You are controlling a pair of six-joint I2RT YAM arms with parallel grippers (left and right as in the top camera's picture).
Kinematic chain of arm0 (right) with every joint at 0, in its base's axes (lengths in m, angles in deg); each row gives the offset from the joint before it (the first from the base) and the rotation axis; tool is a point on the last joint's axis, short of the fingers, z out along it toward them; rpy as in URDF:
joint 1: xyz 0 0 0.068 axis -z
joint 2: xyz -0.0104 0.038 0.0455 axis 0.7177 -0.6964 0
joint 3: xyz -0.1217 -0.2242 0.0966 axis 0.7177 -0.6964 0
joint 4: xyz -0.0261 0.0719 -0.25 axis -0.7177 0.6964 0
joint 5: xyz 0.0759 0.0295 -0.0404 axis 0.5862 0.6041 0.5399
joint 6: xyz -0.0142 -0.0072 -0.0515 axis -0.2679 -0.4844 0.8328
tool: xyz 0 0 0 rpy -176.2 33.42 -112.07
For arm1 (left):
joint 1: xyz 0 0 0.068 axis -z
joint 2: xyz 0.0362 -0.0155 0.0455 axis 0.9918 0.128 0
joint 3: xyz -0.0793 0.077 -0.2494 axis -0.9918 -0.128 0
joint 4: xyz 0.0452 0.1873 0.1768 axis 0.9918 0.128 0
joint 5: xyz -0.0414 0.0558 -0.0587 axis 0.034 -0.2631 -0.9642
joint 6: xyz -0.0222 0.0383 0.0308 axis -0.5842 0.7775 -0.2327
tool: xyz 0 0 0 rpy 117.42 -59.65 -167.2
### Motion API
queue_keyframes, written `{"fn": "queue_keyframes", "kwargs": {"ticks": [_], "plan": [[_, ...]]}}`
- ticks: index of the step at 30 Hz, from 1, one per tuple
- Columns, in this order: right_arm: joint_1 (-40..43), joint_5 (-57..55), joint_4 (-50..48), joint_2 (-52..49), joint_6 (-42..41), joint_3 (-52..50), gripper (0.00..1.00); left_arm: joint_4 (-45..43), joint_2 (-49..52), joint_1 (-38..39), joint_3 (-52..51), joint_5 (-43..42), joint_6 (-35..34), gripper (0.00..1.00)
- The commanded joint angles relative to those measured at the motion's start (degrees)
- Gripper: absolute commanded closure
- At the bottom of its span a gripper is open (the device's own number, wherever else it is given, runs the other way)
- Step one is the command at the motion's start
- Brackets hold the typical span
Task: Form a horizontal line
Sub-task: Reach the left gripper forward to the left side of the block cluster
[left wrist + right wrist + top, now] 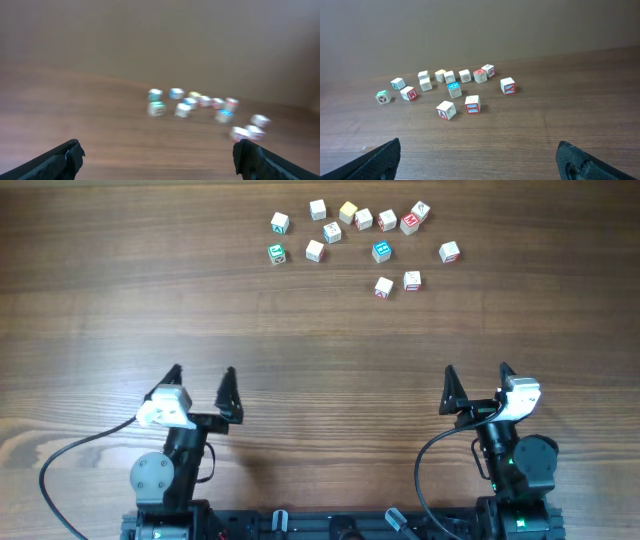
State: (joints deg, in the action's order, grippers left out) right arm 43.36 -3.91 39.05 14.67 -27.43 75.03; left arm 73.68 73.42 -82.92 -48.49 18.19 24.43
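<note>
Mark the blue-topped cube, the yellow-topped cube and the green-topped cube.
blue-topped cube (pixel 381 251): overhead view, middle of its top face.
yellow-topped cube (pixel 347 212): overhead view, middle of its top face.
green-topped cube (pixel 277 253): overhead view, middle of its top face.

A brown wood-grain tabletop (pixel 300 330) carries a loose scatter of small letter cubes (pixel 315 250) at its far side. A few sit close together in a rough row (pixel 387 220). A blue-topped cube (pixel 381 251) lies apart from it, and a nearer pair (pixel 384 287) lies farther off.
</note>
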Motion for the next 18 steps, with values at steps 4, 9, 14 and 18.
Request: {"fn": "queue_keyframes", "kwargs": {"ticks": [4, 9, 14, 18], "plan": [[0.28, -1.05, -0.13, -0.22, -0.09, 0.07, 0.0, 4.39, 0.5, 0.33, 13.62, -7.69, 0.74, 0.0], [0.28, -1.05, -0.13, -0.22, -0.09, 0.07, 0.0, 5.6, 8.74, 0.33, 23.89, -7.69, 0.74, 0.0], [0.28, -1.07, -0.13, -0.22, -0.09, 0.07, 0.0, 5.62, 24.26, 0.33, 37.0, -7.74, 0.72, 0.0], [0.28, -1.05, -0.13, -0.22, -0.09, 0.07, 0.0, 6.45, 37.57, 0.33, 50.9, -7.72, 0.74, 0.0]]}}
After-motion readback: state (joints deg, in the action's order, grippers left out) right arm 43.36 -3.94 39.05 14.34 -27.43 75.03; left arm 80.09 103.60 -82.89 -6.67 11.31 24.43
